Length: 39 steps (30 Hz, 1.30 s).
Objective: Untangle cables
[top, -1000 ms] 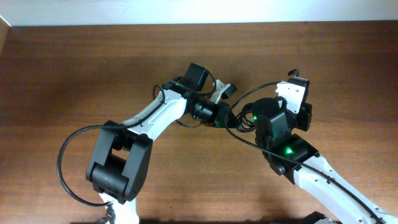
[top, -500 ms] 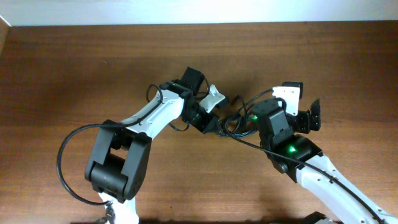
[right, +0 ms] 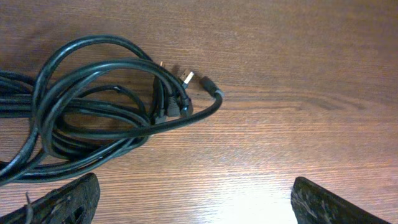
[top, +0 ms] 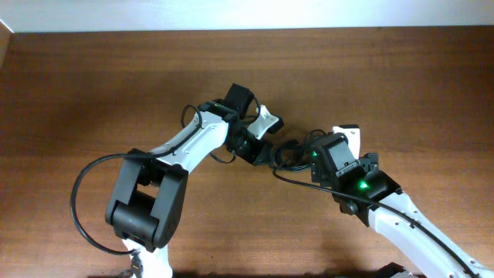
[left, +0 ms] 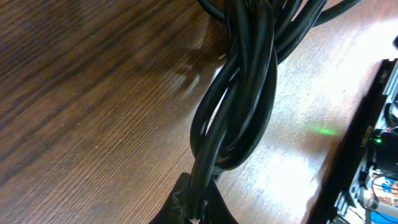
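**Anchor one end, tease a single strand free**

The cables (top: 290, 152) lie on the table (top: 93, 85) just right of centre in the overhead view, between the two arms. The left gripper (left: 196, 208) is clamped on them. In its wrist view the bundle rises from the jaws at 6 o'clock to 12 o'clock as a twisted rope of several strands, so that is its long axis there.

The right gripper (right: 196, 186) hangs above with jaws wide apart, holding nothing. Under it the coil stretches from 9 o'clock towards 3 o'clock, and the plugs (right: 186, 77) bunch at its 2 o'clock edge. The metal-tipped one points to about 1 o'clock.

My judgement is that the right gripper should drop onto one plug only, or the lone strand curving out behind it, not the coil's body. It should then draw slowly towards 3 o'clock, low over the table, while the left holds firm. If the whole coil drags along, stop and pick another strand.
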### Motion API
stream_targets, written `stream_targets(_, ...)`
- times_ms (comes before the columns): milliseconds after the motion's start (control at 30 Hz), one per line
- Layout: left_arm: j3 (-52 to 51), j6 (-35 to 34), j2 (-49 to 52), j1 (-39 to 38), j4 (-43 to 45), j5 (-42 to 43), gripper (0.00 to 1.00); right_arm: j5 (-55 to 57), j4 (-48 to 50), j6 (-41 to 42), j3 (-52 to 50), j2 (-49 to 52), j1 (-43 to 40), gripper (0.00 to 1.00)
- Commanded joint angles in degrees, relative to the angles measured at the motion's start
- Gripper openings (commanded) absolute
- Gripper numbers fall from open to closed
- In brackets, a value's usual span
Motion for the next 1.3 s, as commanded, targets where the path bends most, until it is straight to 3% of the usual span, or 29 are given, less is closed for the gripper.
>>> stream_targets(0, -0.11, -0.50, 0.35, 0.28, -0.33, 2.95, 0.00, -1.20, -0.09, 4.42, 0.44, 2.97, -0.28, 0.99)
stream_targets(167, 0.57, -0.50, 0.33, 1.36, -1.86, 3.98, 0.00, -5.40, 4.83, 6.60, 0.44, 14.21, -0.28, 0.99)
stream_targets(433, 0.96, -0.42, 0.31, 6.03, -5.03, 13.53, 0.00, -6.14, 6.34, 12.74, 0.46, 14.80, -0.31, 0.99)
stream_targets(567, 1.09, -0.46, 0.11, 7.21, -7.72, 22.03, 0.00, -7.13, 1.86, 12.72, 1.36, 5.18, -0.35, 0.99)
stream_targets(700, 1.27, 0.79, -7.02, 7.76, -8.50, 19.67, 0.00, -12.90, -2.32, 12.72, 1.95, -12.20, -0.35, 0.99)
stream_targets(867, 1.27, -6.97, -26.18, 7.76, -7.74, 15.50, 0.00, -25.57, -2.25, 12.76, 1.95, -26.53, -0.33, 0.99)
stream_targets(967, 1.27, -12.13, -33.53, 7.76, -6.91, 15.50, 0.00, -27.69, -2.49, 12.96, 1.95, -29.49, -0.28, 0.99)
stream_targets(1133, 1.25, -24.00, -39.50, 7.72, -6.75, 15.93, 0.00, -27.93, -2.54, 24.46, 1.95, -29.31, -0.24, 0.99)
stream_targets(1267, 1.25, -27.12, -39.74, 3.96, -6.10, 17.73, 0.00, -28.59, -2.51, 34.82, 1.92, -29.29, -0.24, 0.99)
